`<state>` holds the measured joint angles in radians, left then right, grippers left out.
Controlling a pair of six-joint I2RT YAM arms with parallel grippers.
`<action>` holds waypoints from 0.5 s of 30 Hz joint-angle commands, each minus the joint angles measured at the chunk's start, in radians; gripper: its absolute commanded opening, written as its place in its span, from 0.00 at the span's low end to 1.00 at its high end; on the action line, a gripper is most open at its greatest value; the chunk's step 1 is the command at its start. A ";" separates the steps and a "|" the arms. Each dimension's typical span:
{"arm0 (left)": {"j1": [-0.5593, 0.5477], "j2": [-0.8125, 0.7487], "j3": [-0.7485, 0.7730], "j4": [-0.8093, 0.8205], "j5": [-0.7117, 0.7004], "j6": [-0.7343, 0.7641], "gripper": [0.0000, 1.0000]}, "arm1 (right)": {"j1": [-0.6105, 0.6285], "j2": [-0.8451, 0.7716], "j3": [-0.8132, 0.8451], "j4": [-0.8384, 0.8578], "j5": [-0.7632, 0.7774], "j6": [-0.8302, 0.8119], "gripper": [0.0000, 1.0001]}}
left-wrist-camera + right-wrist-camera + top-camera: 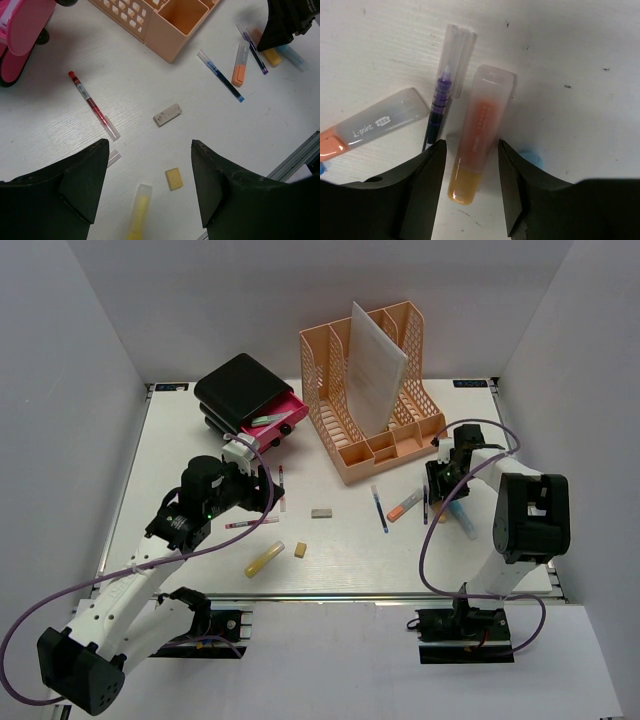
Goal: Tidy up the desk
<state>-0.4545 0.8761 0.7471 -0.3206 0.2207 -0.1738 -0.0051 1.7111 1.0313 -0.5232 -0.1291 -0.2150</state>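
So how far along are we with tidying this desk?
Looks early. Done: a paper sheet stands in the orange organizer. In hand: nothing gripped; the right gripper, open, straddles an orange marker; the left gripper hovers open. Left: red pen, blue pen, grey eraser, yellow eraser, yellow highlighter lie loose on the desk.

Bright even overhead light, soft shadows, sharp focus, slight close-up blur
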 commanded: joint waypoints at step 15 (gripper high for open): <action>0.004 0.000 0.006 0.000 -0.020 0.007 0.77 | 0.027 0.032 -0.020 0.089 0.108 0.037 0.16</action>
<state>-0.4545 0.8764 0.7471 -0.3218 0.2131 -0.1734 0.0265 1.7290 1.0309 -0.4541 -0.0257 -0.1722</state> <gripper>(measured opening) 0.765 0.325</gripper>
